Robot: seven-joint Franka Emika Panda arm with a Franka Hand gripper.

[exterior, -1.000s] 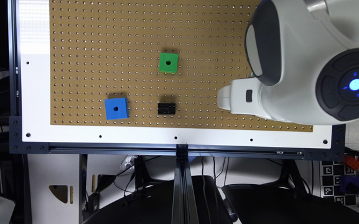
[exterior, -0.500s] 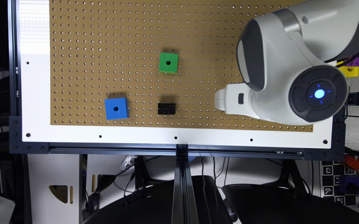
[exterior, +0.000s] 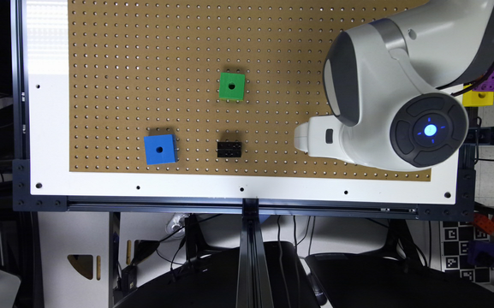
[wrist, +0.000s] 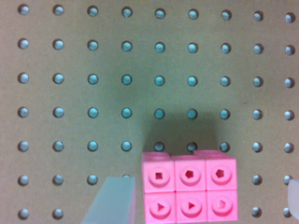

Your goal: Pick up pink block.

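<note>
While the arm (exterior: 400,85) hangs over the pegboard (exterior: 186,42) toward the exterior view's right, my wrist camera looks straight down on the pink block (wrist: 189,189). It lies flat on the board, its 2x3 grid of round recesses facing up. Gripper (wrist: 208,200) fingers are spread apart: one translucent fingertip (wrist: 112,200) sits just beside one short end of the block, the other barely shows well off the opposite end. I cannot tell if the near finger touches the block. Nothing is gripped.

Exterior view: green cube (exterior: 232,86) mid-board, blue cube (exterior: 159,149) and black brick (exterior: 229,149) nearer the white border (exterior: 186,182). Purple block (exterior: 492,78) and yellow block (exterior: 477,98) sit off the board's far right.
</note>
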